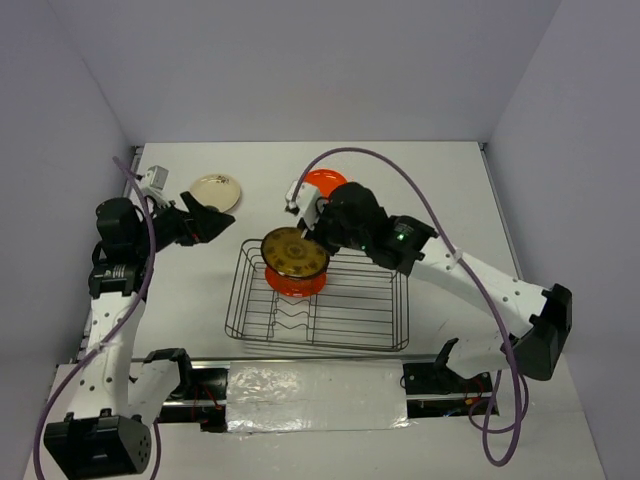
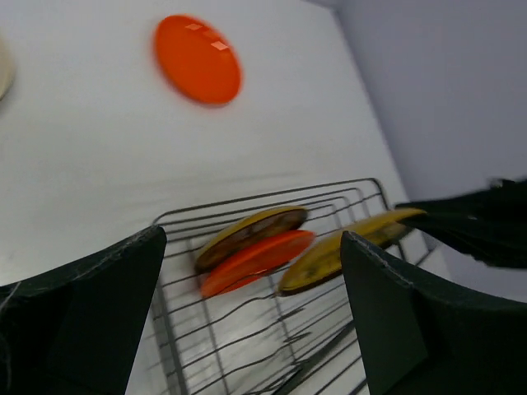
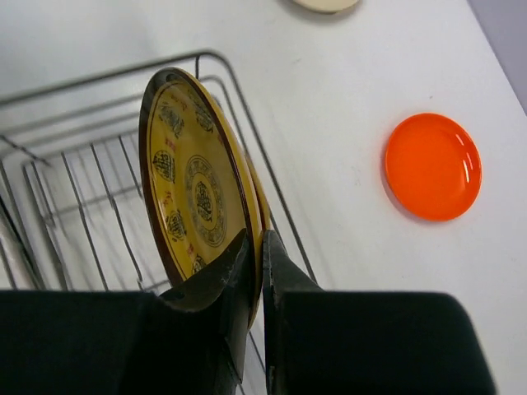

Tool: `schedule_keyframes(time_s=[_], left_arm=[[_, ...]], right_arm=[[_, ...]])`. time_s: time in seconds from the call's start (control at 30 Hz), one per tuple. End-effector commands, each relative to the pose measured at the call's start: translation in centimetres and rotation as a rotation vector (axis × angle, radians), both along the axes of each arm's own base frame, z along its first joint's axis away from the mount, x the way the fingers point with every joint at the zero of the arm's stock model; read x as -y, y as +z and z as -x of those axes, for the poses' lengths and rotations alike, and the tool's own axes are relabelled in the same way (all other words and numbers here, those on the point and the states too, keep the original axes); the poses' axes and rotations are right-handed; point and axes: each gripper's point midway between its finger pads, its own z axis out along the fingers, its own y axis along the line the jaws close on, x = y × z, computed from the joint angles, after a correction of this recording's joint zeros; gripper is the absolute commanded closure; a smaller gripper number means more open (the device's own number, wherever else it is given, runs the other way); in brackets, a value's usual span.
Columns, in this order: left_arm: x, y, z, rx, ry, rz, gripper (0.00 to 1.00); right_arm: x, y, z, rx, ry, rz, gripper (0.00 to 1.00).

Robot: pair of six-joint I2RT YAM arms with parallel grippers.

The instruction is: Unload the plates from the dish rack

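Note:
The dark wire dish rack (image 1: 372, 322) lies in the middle of the table. My right gripper (image 1: 318, 232) is shut on the rim of a yellow-brown plate (image 1: 295, 250) with a dark patterned centre, which stands on edge at the rack's far left end. In the right wrist view both fingers pinch that plate (image 3: 193, 177) at its lower rim, at the gripper (image 3: 257, 239). In the left wrist view an orange plate (image 2: 255, 262) and a second yellow-brown plate (image 2: 251, 233) lean in the rack (image 2: 272, 329). My left gripper (image 1: 212, 222) hangs open left of the rack, holding nothing.
On the table beyond the rack lie an orange plate (image 1: 325, 182), partly hidden by my right arm, and a cream plate (image 1: 215, 192) to its left. The orange plate (image 3: 432, 166) lies right of the rack in the right wrist view. Purple cables arc over both arms.

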Motion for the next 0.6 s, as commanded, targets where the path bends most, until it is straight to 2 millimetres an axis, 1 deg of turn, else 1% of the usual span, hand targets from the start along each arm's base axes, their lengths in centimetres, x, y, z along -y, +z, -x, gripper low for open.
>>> schedule_keyframes(time_s=[0.0, 0.03, 0.07, 0.1, 0.13, 0.17, 0.2, 0.23, 0.27, 0.3, 0.33, 0.37, 0.4, 0.47, 0.5, 0.57], left_arm=[[4.5, 8.1, 3.0, 0.309, -0.292, 0.114, 0.0], [5.7, 8.9, 3.7, 0.346, -0.352, 0.115, 0.01], [6.3, 9.0, 3.9, 0.347, -0.374, 0.116, 0.01], [6.6, 9.5, 3.8, 0.371, -0.38, 0.093, 0.0], [7.9, 9.0, 4.2, 0.338, -0.404, 0.091, 0.0], [8.5, 9.1, 4.1, 0.338, -0.423, 0.085, 0.0], [9.1, 9.1, 4.3, 0.339, -0.445, 0.086, 0.01], [10.0, 9.1, 4.7, 0.333, -0.479, 0.096, 0.01], [10.2, 8.9, 4.2, 0.325, -0.464, 0.093, 0.02], [10.3, 8.6, 3.9, 0.312, -0.451, 0.085, 0.03], [10.7, 8.3, 3.7, 0.295, -0.444, 0.076, 0.05], [10.7, 8.0, 2.9, 0.278, -0.416, 0.063, 0.13], [10.7, 7.5, 2.8, 0.252, -0.411, 0.057, 0.15], [11.1, 7.2, 2.4, 0.226, -0.412, 0.065, 0.21], [11.2, 7.2, 2.1, 0.23, -0.402, 0.064, 0.22], [11.6, 7.1, 2.0, 0.223, -0.399, 0.067, 0.2]], right_arm=[[0.7, 7.3, -0.3, -0.05, -0.061, -0.243, 1.0], [0.9, 8.2, -0.5, -0.071, -0.077, -0.281, 1.0], [1.3, 8.5, -0.9, -0.13, -0.125, -0.331, 1.0], [1.2, 8.9, -0.7, -0.174, -0.115, -0.377, 1.0], [1.5, 9.5, -0.7, -0.203, -0.121, -0.419, 1.0], [2.0, 10.2, -1.3, -0.248, -0.151, -0.485, 1.0], [1.9, 10.2, -0.7, -0.289, -0.115, -0.51, 1.0], [2.0, 11.1, -0.3, -0.296, -0.101, -0.549, 1.0], [2.2, 11.8, -0.5, -0.283, -0.091, -0.58, 1.0], [2.2, 11.9, -0.2, -0.292, -0.074, -0.593, 1.0], [2.0, 12.4, 0.6, -0.31, -0.041, -0.614, 1.0], [2.2, 13.1, 0.7, -0.3, -0.028, -0.635, 1.0], [2.3, 13.4, 0.9, -0.303, -0.02, -0.644, 1.0], [2.3, 13.6, 1.2, -0.313, -0.012, -0.653, 1.0], [2.3, 13.7, 1.3, -0.313, -0.01, -0.653, 1.0], [2.7, 13.6, 0.8, -0.31, -0.052, -0.655, 1.0]])
